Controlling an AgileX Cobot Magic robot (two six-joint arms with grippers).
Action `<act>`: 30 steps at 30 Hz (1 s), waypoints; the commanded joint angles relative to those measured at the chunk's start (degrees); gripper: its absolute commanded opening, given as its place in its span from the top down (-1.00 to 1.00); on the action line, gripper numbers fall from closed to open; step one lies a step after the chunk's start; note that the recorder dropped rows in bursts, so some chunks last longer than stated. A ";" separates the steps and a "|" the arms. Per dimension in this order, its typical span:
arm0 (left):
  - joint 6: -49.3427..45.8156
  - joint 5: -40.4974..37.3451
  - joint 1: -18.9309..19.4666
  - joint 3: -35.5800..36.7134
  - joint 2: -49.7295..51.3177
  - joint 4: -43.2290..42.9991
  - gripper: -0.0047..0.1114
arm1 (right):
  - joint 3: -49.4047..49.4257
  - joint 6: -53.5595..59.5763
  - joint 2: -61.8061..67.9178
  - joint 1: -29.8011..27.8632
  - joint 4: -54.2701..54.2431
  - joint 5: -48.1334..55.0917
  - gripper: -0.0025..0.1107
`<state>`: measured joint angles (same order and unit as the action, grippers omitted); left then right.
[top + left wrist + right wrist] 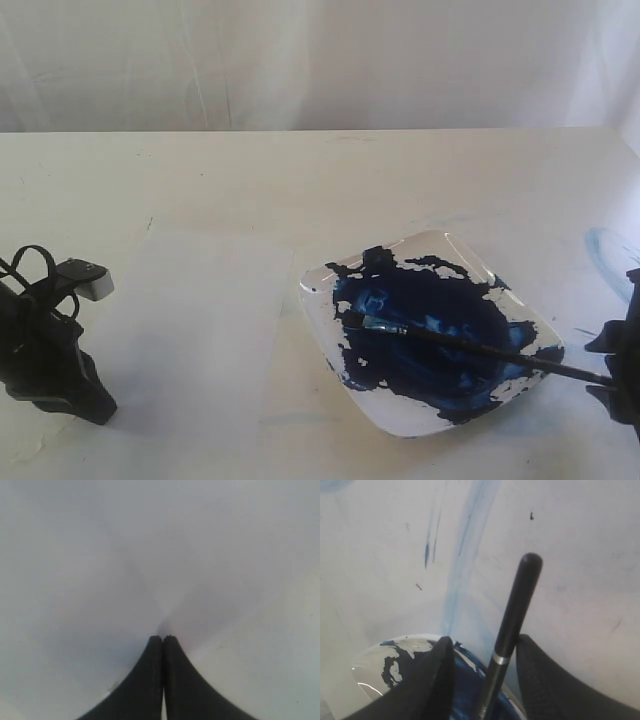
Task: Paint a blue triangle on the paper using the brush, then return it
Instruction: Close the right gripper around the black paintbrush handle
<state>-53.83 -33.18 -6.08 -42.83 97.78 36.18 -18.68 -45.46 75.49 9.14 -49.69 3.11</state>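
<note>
The brush lies across the plate, its bristles in the dark-blue paint pool and its black handle sticking out past the plate's right rim. My right gripper is at that handle end. In the right wrist view its jaws stand open around the brush: one finger touches the handle and the other is apart from it. The paper lies left of the plate, plain white. The blue triangle is out of view. My left gripper rests shut and empty at the paper's left edge.
A faint pale-blue curved smear marks the table beyond the plate's right side, with a few small dark specks near it. A white curtain hangs behind the table's far edge. The plate's rim sits just under the right gripper's fingers.
</note>
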 commanded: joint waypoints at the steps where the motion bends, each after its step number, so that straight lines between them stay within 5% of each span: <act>1: -0.17 -0.88 0.26 0.40 -0.09 0.17 0.92 | -0.17 0.08 0.04 0.13 0.59 -0.75 0.29; 30: -0.17 -0.88 0.26 0.40 -0.09 0.17 0.92 | -4.79 0.62 7.93 0.13 0.45 3.28 0.31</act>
<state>-53.87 -33.18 -6.08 -42.83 97.78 36.18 -23.29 -45.46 82.88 9.14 -49.43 6.06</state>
